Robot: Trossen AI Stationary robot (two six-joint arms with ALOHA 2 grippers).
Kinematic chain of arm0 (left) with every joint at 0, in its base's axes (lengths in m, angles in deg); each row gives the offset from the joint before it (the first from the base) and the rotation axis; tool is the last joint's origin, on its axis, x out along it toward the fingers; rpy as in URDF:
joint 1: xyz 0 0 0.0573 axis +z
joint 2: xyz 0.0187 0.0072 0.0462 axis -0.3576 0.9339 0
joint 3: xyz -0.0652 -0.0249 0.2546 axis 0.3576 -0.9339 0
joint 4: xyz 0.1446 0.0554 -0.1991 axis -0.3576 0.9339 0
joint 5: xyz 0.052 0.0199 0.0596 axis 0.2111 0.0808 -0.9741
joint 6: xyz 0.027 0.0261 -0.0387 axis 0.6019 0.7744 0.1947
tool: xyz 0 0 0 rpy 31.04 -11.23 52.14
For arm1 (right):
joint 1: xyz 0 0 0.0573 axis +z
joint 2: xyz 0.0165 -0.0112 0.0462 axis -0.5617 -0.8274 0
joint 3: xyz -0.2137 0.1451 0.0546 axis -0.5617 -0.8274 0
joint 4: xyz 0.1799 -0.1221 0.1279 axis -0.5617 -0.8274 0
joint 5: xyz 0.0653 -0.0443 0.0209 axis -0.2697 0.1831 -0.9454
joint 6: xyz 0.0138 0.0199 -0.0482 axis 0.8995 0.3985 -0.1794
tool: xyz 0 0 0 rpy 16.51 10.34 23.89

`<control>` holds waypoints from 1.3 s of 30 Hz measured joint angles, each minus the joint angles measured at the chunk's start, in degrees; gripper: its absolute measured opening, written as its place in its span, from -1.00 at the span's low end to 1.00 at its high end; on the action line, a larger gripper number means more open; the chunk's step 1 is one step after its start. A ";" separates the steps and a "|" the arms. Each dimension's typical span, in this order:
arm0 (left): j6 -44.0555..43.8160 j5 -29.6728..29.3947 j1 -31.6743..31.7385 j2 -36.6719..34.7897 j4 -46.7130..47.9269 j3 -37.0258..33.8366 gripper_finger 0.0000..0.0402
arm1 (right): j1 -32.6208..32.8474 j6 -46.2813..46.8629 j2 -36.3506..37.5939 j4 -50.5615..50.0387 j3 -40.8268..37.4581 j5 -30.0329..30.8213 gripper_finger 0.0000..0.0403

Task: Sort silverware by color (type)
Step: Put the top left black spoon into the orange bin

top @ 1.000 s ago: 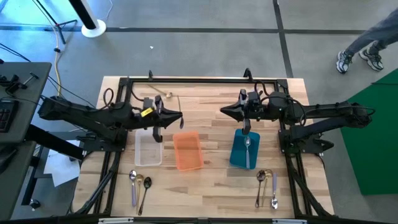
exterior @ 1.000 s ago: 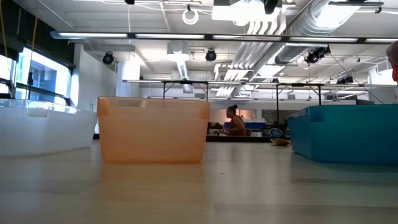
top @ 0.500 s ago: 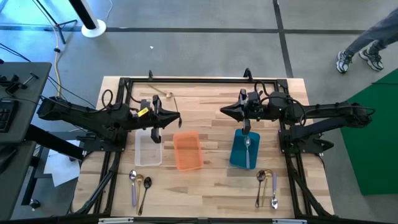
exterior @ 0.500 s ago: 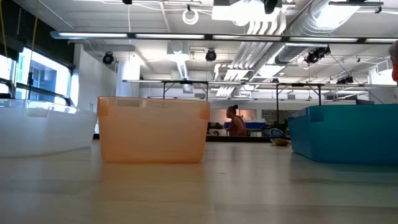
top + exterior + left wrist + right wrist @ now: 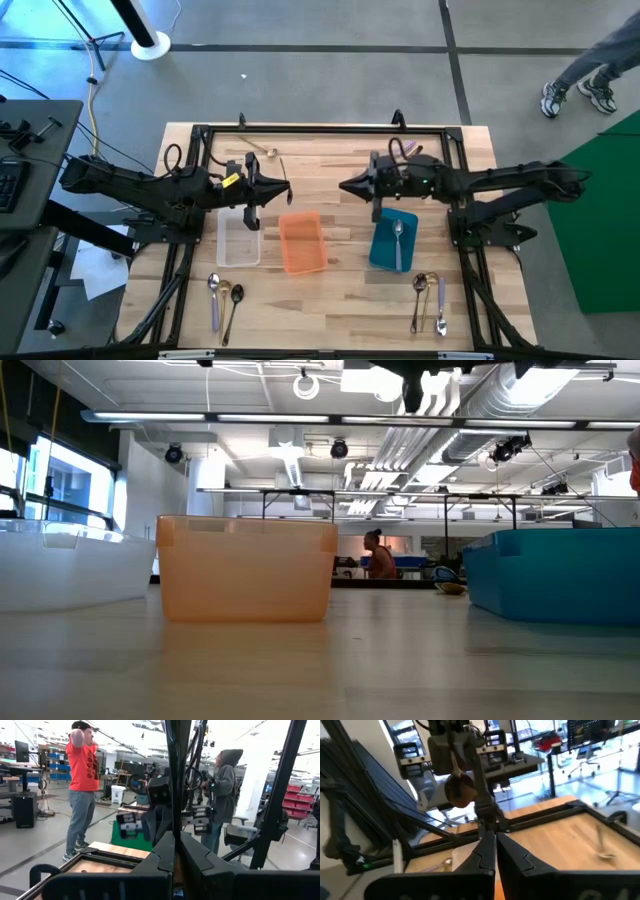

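Metal spoons [image 5: 428, 302] at lower right are light, stiff, slippery: pinch mid-handle. Right gripper [image 5: 343, 187] and left gripper [image 5: 289, 186] are closed, empty.

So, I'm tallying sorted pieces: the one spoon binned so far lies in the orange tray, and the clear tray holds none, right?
Not quite. The spoon lies in the blue tray, not the orange tray, which is empty. The clear tray holds none. The high view shows this.

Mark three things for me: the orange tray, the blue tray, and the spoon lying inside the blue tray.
orange tray [image 5: 301, 262], high view, on its near rim.
blue tray [image 5: 380, 252], high view, on its bare floor left of the spoon.
spoon in the blue tray [image 5: 398, 229], high view, on its bowl.
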 joint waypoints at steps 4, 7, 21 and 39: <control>0.00 0.00 0.00 0.00 0.28 0.00 -1.00 | 0.02 2.07 -3.37 7.42 0.00 -2.68 -1.00; 0.00 0.00 0.00 0.00 0.28 0.00 -1.00 | 0.02 0.81 -4.35 11.46 0.00 -3.80 -1.00; -0.82 -1.70 0.00 3.88 0.18 0.20 -1.00 | 0.02 -1.12 -4.35 15.85 0.00 -2.35 -1.00; -3.58 -11.77 1.90 12.65 2.83 5.03 -1.00 | 0.47 2.25 -5.11 -2.89 11.61 9.09 -0.72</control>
